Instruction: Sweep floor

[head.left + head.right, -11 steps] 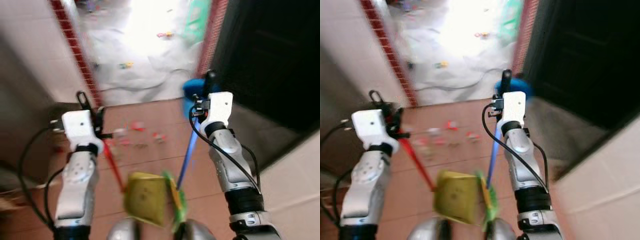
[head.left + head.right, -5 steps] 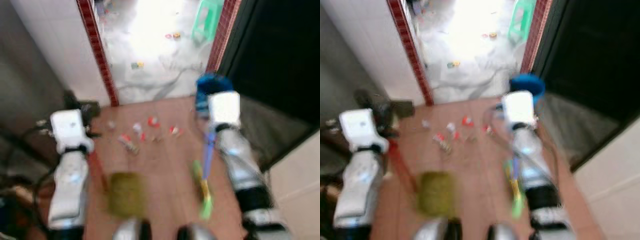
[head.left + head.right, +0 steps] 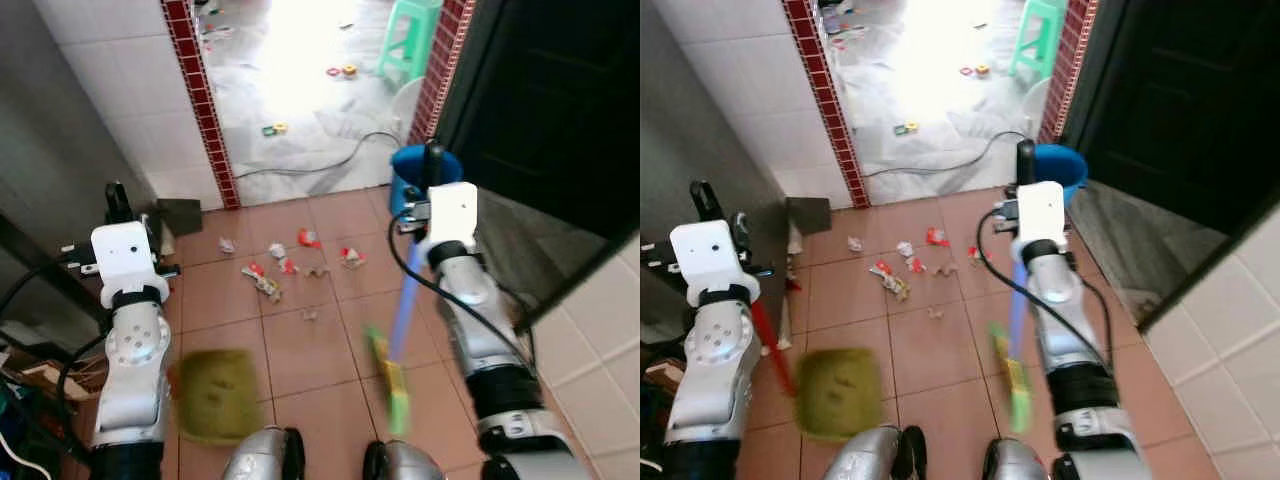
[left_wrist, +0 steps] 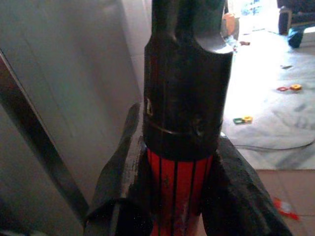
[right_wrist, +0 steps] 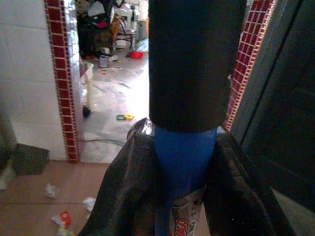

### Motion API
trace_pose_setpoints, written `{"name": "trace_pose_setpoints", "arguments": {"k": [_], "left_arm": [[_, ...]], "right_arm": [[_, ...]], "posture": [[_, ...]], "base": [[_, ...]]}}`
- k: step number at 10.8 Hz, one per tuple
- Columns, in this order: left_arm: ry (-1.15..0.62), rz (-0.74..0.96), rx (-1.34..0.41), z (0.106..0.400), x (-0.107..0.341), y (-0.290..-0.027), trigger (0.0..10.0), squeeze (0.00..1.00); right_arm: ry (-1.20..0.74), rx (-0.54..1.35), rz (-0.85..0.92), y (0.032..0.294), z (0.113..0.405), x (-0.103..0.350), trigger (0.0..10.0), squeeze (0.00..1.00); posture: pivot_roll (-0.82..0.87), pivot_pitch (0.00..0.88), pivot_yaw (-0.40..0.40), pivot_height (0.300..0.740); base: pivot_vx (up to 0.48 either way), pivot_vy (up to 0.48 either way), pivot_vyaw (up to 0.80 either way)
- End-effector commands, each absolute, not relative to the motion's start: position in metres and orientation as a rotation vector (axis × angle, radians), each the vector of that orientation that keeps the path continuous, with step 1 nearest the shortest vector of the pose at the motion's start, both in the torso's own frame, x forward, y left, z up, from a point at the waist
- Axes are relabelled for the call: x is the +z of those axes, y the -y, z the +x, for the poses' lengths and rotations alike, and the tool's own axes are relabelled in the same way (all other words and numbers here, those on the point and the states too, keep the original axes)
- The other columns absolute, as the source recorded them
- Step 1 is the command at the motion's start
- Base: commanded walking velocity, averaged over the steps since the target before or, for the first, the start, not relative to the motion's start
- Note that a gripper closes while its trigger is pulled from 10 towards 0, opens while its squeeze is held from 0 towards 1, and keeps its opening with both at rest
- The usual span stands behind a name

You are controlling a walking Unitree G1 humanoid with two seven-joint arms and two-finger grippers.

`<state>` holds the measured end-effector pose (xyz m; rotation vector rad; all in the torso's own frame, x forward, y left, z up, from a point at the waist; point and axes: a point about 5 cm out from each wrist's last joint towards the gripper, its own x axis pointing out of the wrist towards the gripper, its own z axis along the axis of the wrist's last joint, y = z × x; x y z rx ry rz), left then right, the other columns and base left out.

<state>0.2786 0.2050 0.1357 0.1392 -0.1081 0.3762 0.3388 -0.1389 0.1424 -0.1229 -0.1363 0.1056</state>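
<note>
Scraps of litter (image 3: pixel 285 265) lie scattered on the brown floor tiles ahead of me. My left gripper (image 4: pixel 179 196) is shut on the red handle (image 3: pixel 770 345) of a yellow-green dustpan (image 3: pixel 218 393), which hangs blurred low on my left. The fingers of my right gripper (image 5: pixel 179 187) are shut on the blue handle (image 3: pixel 405 300) of a broom. Its green head (image 3: pixel 390 378) is near the floor, in front of my right foot. Both handles have black top ends above the fingers.
A blue bucket (image 3: pixel 415 170) stands by the dark door (image 3: pixel 540 100) on the right. Red-brick doorposts (image 3: pixel 200 95) frame a bright room with a green stool (image 3: pixel 410 35), a cable (image 3: pixel 330 165) and small toys. A dark flat object (image 3: pixel 180 215) lies by the left wall.
The whole view has shifted, so more floor and the litter show. The dustpan and broom head, close together a second ago, now hang apart, pan to the left and broom to the right.
</note>
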Motion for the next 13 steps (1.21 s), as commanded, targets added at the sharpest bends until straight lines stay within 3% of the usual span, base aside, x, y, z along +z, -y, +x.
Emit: {"name": "trace_pose_setpoints", "arguments": {"k": [1, 5, 8, 11, 13], "left_arm": [[0.176, 0.135, 0.382, 0.284, 0.152, -0.205, 10.0, 0.0], [0.184, 0.059, 0.343, 0.315, 0.149, -0.195, 10.0, 0.0], [0.173, 0.034, 0.289, 0.321, 0.146, -0.19, 10.0, 0.0], [0.145, 0.04, 0.277, 0.324, 0.142, -0.19, 10.0, 0.0], [0.057, -0.058, 0.209, 0.319, 0.127, -0.187, 10.0, 0.0]], "right_arm": [[0.184, 0.114, -0.121, 0.136, 0.342, 0.152, 10.0, 0.0], [0.216, 0.141, -0.058, 0.124, 0.35, 0.156, 10.0, 0.0], [0.264, 0.158, -0.087, 0.13, 0.346, 0.16, 10.0, 0.0], [0.232, 0.217, -0.119, 0.131, 0.344, 0.157, 10.0, 0.0], [0.199, 0.303, -0.155, 0.125, 0.347, 0.159, 10.0, 0.0]], "posture": [[0.01, 0.091, 0.066, 0.74], [-0.03, 0.012, 0.073, 0.74], [-0.06, 0.044, 0.117, 0.74], [-0.06, 0.064, 0.1, 0.74], [-0.06, 0.071, 0.086, 0.74]], "base": [[0.0, 0.0, 0.0], [0.0, 0.0, 0.0], [0.215, 0.0, 0.44], [0.114, 0.0, 0.14], [0.0, 0.0, 0.0]]}}
